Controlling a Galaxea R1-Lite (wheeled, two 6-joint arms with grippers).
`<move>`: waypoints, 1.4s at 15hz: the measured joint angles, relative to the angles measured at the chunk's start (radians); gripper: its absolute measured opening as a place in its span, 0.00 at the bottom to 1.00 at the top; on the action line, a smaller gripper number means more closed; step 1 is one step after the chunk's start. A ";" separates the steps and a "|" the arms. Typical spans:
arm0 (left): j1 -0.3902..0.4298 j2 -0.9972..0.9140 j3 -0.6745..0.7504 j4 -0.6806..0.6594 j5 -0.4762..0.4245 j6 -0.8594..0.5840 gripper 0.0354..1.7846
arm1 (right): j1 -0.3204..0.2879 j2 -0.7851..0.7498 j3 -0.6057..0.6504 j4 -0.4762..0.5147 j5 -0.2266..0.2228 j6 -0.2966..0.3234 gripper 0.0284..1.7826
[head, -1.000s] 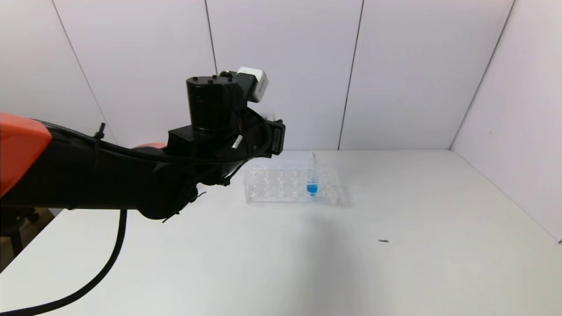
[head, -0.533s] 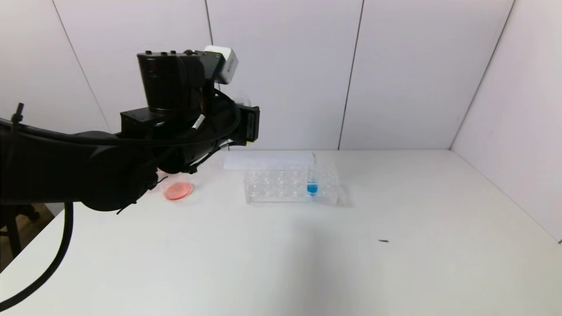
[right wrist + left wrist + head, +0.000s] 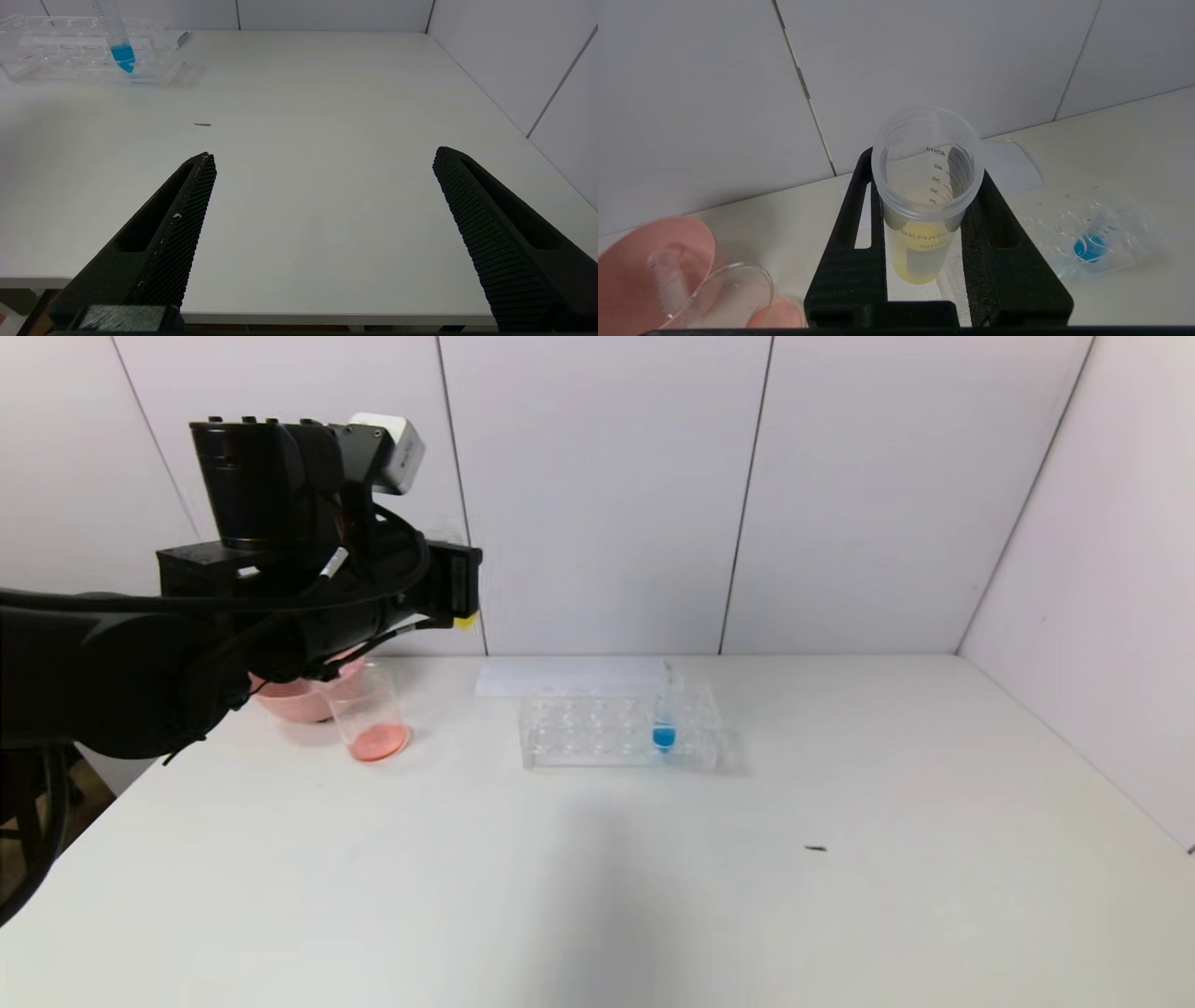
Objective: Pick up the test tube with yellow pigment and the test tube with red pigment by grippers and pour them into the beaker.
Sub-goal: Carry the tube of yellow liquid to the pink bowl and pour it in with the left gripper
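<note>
My left gripper (image 3: 457, 586) (image 3: 924, 170) is shut on the test tube with yellow pigment (image 3: 924, 205), held high above the table's back left. The tube's open mouth faces the wrist camera and yellow liquid (image 3: 464, 622) sits at its lower end. The beaker (image 3: 369, 714) (image 3: 731, 298) stands below and to the left of the gripper, with a red-orange layer on its bottom. No test tube with red pigment is in view. My right gripper (image 3: 324, 154) hangs open and empty over the table's near right edge.
A pink bowl (image 3: 285, 702) (image 3: 626, 261) stands just behind the beaker, and a clear tube (image 3: 668, 280) with no colour showing leans in it. The clear rack (image 3: 597, 733) (image 3: 56, 60) at the back middle holds a blue-tipped tube (image 3: 664, 714) (image 3: 122, 51). White paper (image 3: 560, 677) lies behind the rack.
My left arm has swung left and upward with the yellow tube in its grip, uncovering the beaker and the pink bowl. Rack and blue tube have not moved.
</note>
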 joint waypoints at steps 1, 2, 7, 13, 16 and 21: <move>0.022 -0.005 0.003 0.000 -0.012 0.000 0.25 | 0.000 0.000 0.000 0.000 0.000 0.000 0.95; 0.045 -0.008 0.005 0.003 -0.026 0.000 0.25 | 0.000 0.000 0.000 0.000 0.000 0.000 0.95; 0.164 -0.009 0.008 0.019 -0.094 0.000 0.25 | 0.000 0.000 0.000 0.000 0.000 0.000 0.95; 0.304 -0.009 0.014 0.039 -0.207 0.011 0.25 | 0.000 0.000 0.000 0.000 0.000 0.000 0.95; 0.362 -0.002 0.018 0.040 -0.243 0.014 0.25 | 0.000 0.000 0.000 0.000 0.000 0.000 0.95; 0.461 0.024 0.014 0.031 -0.316 0.056 0.25 | 0.000 0.000 0.000 0.000 0.000 0.000 0.95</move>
